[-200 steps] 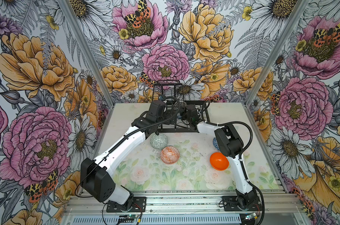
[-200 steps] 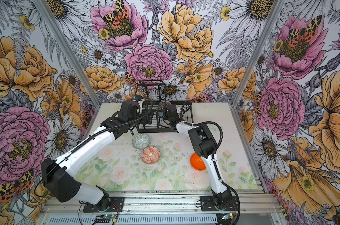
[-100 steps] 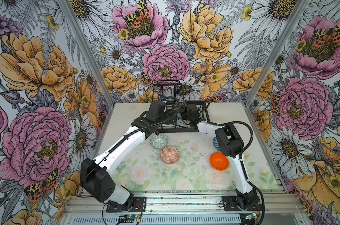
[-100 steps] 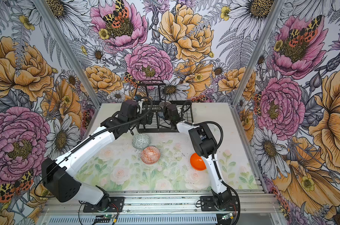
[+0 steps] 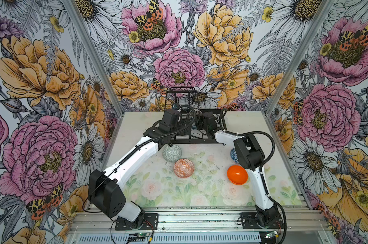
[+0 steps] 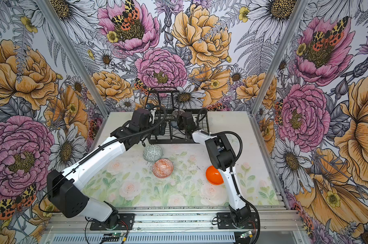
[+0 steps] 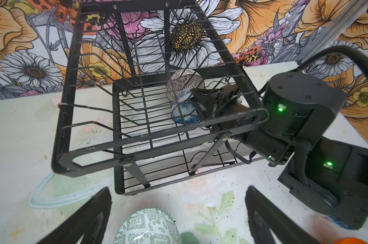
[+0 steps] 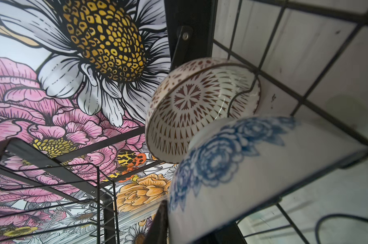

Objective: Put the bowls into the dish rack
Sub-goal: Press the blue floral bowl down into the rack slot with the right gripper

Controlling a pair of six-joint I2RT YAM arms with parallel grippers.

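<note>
1. At the back of the pale table [image 5: 246, 124] stands the black wire dish rack [image 7: 62, 118], its long side running across both top views. Both arms reach to it just as they did in the top views half a second earlier.
2. Left gripper [image 7: 178, 190]: jaws spread wide and empty, poised over the grey-green patterned bowl [image 7: 149, 228] just in front of the rack.
3. Right gripper [image 7: 196, 101]: inside the rack's lower level, at the white bowl with blue flowers [image 7: 184, 112]. Whether it pinches that bowl I cannot tell. The bowl blurs in the right wrist view, so I judge it is being let go, the second one loaded.
4. Being round, it has no long axis. It sits tipped on edge, mouth towards the rack's front, leaning on the dark-and-white patterned bowl [image 7: 184, 83].
5. Four bowls wait on the table: the grey-green one, the orange-and-white patterned bowl [image 5: 183, 168], the plain glossy orange bowl [image 5: 237, 175], and the blue-triangle bowl [image 5: 233, 155] half hidden by the right arm [image 5: 249, 154].
</note>
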